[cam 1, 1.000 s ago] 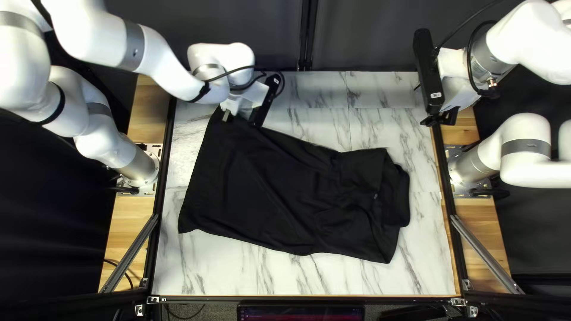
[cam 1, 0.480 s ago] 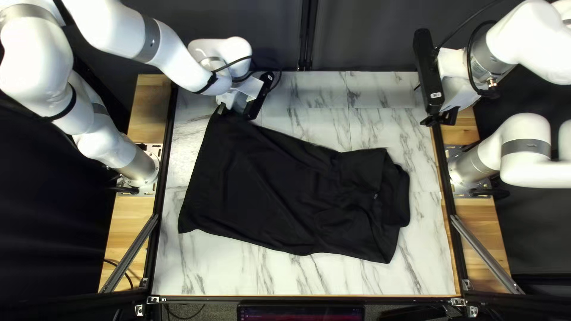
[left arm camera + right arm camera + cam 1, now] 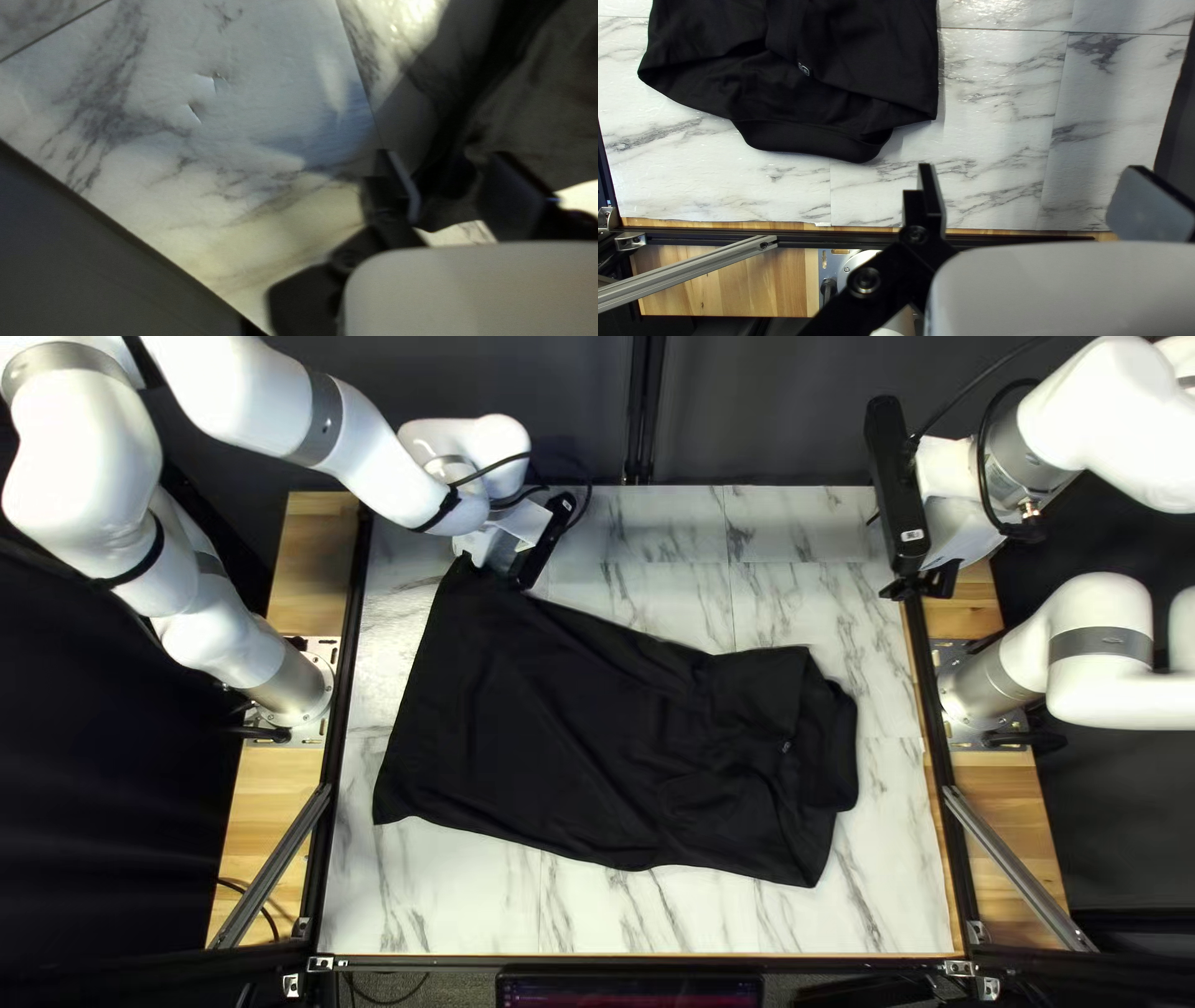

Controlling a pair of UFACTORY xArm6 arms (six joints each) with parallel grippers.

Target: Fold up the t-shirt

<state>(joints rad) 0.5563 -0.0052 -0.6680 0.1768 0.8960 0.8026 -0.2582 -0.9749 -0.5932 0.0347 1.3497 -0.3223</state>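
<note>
The black t-shirt (image 3: 585,734) has one corner between the parted fingers of the left claw (image 3: 488,558); its other end lies ahead of the right claw (image 3: 919,588), fingers wide.

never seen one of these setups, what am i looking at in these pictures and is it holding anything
Two white robot arms, the left arm and right arm, share a marble-patterned table. One camera looks down from above the near edge; each other view comes from an arm's wrist, along its gripper. A black t-shirt lies there. The left gripper is at one corner of it, fingers apart, cloth between them but not clamped. The right gripper is open and holds nothing.
</note>
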